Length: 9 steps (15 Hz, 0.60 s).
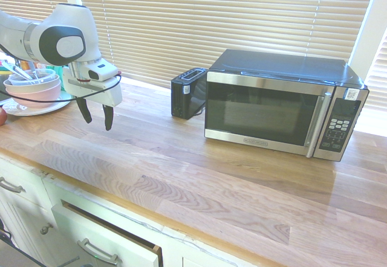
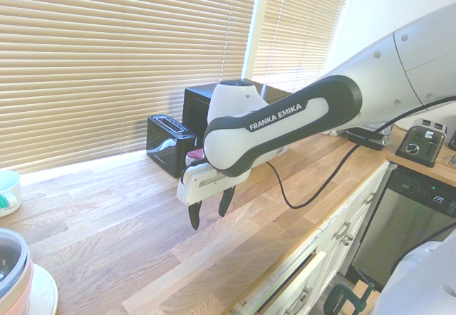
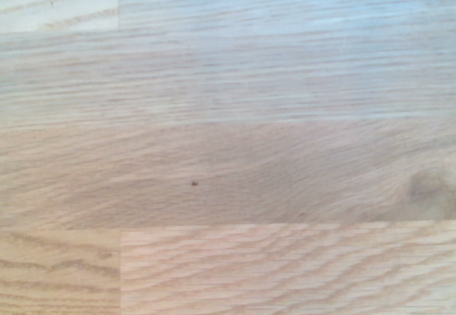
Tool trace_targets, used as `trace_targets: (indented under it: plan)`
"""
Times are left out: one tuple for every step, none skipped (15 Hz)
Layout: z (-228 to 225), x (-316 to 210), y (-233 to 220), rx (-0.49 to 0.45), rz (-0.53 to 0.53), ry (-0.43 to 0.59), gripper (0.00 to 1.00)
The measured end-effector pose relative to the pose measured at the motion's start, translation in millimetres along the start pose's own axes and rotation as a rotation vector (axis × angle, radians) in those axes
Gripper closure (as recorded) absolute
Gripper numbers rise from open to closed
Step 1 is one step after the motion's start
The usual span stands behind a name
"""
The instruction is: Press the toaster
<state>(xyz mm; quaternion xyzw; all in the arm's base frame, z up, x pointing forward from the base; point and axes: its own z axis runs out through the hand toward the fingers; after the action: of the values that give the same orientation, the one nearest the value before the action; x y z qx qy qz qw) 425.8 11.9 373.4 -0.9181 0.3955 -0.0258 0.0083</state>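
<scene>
My gripper [image 1: 98, 115] is open and empty, above the worktop [image 1: 151, 176].
The toaster [image 1: 188, 93], near its back edge, looks light; I should press its lever, if found, gently.

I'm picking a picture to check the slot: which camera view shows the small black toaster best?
The first exterior view: the small black boxy toaster stands whole, its long top slot visible, beside the black-and-steel microwave. The second exterior view shows it too, partly behind the arm's end. The wrist view shows only wooden countertop.
</scene>
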Motion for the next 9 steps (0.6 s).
trace_targets:
  plan:
    - [0.6,0.1,0.0,-0.001,0.0,-0.001,0.0]
    - [1.0,0.2,0.0,-0.002,0.0,-0.001,0.0]
    - [1.2,0.2,0.1,-0.002,0.0,-0.001,0.0]
    - [1.4,0.3,0.2,-0.003,-0.001,-0.001,0.0]
    - [1.6,0.4,0.3,-0.004,-0.001,-0.001,0.0]
    - [1.7,0.8,-0.1,-0.002,-0.002,0.002,0.0]
    - [0.5,2.0,-1.4,0.006,-0.005,0.011,0.0]
    - [-2.7,4.8,-4.2,0.022,-0.005,0.024,0.0]
    - [-8.2,10.0,-9.7,0.042,-0.003,0.041,0.0]
